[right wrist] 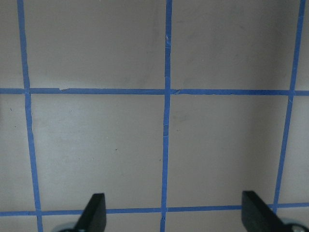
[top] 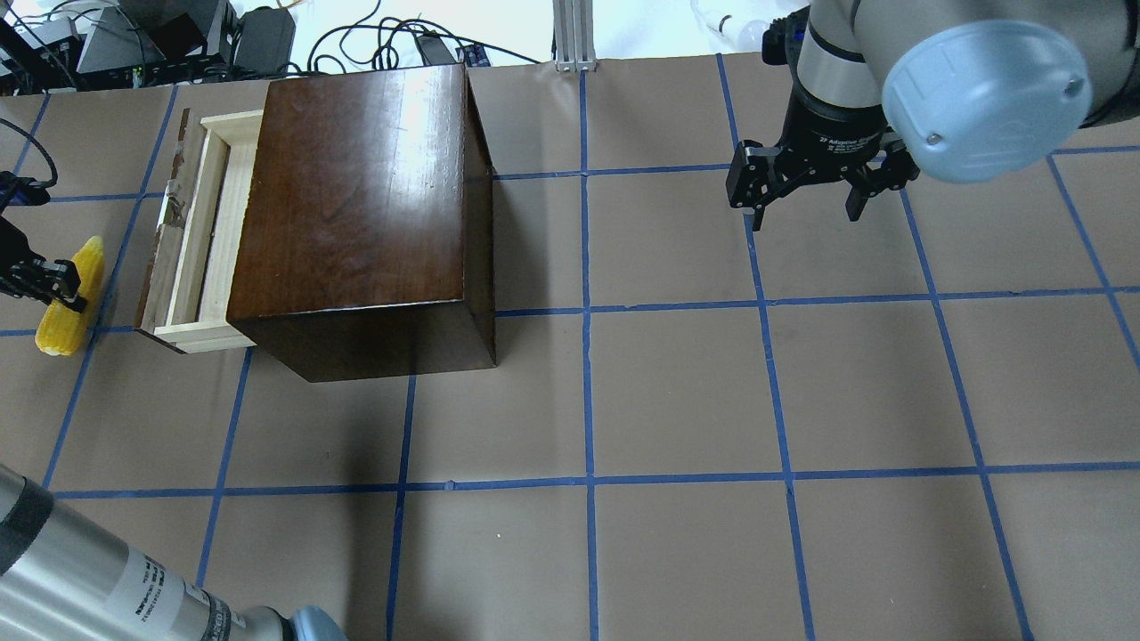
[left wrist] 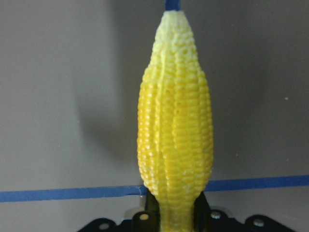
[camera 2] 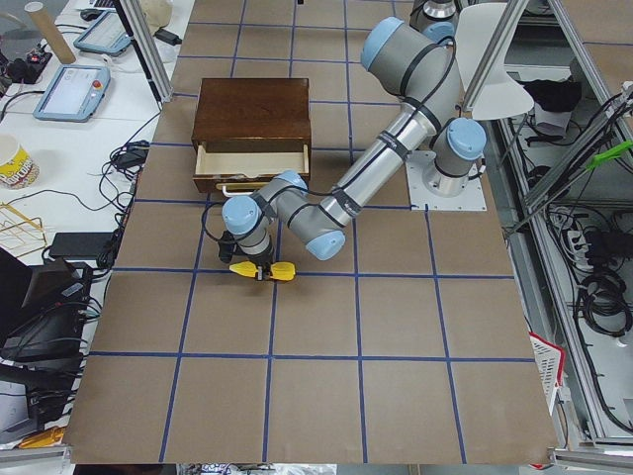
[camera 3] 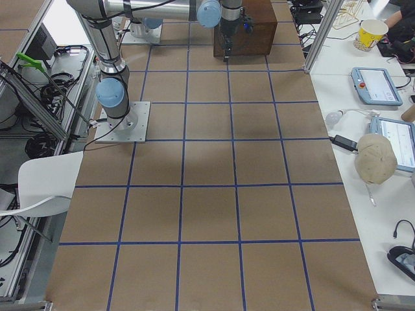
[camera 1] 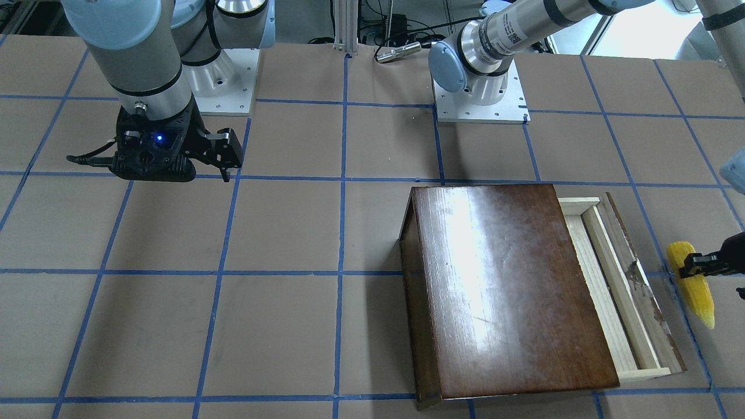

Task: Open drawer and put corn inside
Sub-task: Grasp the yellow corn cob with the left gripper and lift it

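Brown paper crossed by lines of blue tape (top: 588, 356) covers the worktop (top: 677, 392). On the robot's left half of it stands a glossy dark brown wooden box (top: 356, 196), its lid catching the light. The drawer (top: 209, 223) is pulled partly out of the box's side that faces away from the right arm. Its pale-wood tray lies open to view, and its worn dark front panel (camera 1: 637, 279) forms the outer edge.

Over the robot's right half, well apart from the box, hangs the right claw (top: 806, 212). It points down at bare paper with its two fingers (right wrist: 94, 212) spread wide and nothing between them.

At the worktop's left end, the left claw (top: 55, 283) is pinching the corn (top: 69, 307). Its fingers close on the cob nearer the thick end, as the wrist view shows. The cob's pale tip points away from the robot.

The corn is outside the drawer, near the front panel and running roughly alongside it, with a strip of paper between them. Whether the cob touches the paper or is held just above it cannot be told, though the wrist view shows a soft shadow to one side of it.
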Controlling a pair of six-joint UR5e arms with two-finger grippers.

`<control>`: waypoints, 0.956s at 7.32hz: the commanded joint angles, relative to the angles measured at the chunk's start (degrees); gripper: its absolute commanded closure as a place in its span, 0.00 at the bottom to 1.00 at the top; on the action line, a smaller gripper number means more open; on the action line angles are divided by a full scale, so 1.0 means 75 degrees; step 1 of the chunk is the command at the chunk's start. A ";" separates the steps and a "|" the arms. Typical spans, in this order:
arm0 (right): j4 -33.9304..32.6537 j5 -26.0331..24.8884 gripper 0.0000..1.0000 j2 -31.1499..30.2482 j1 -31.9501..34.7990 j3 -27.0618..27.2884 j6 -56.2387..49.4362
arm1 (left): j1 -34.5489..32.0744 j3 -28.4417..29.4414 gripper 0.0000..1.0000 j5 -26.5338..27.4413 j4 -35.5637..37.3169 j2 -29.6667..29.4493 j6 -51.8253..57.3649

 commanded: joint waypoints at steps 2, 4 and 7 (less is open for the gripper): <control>0.0001 0.0000 0.00 -0.0003 0.0000 -0.0012 0.0000 | -0.0141 0.0792 1.00 -0.0541 -0.1378 0.0737 -0.0094; 0.0001 0.0000 0.00 -0.0003 0.0000 0.0000 0.0000 | -0.0584 0.1239 1.00 -0.0578 -0.2223 0.1194 -0.0326; 0.0001 0.0023 0.00 -0.0003 0.0000 0.0000 0.0000 | -0.1743 0.1323 1.00 -0.0520 -0.2591 0.1770 -0.1530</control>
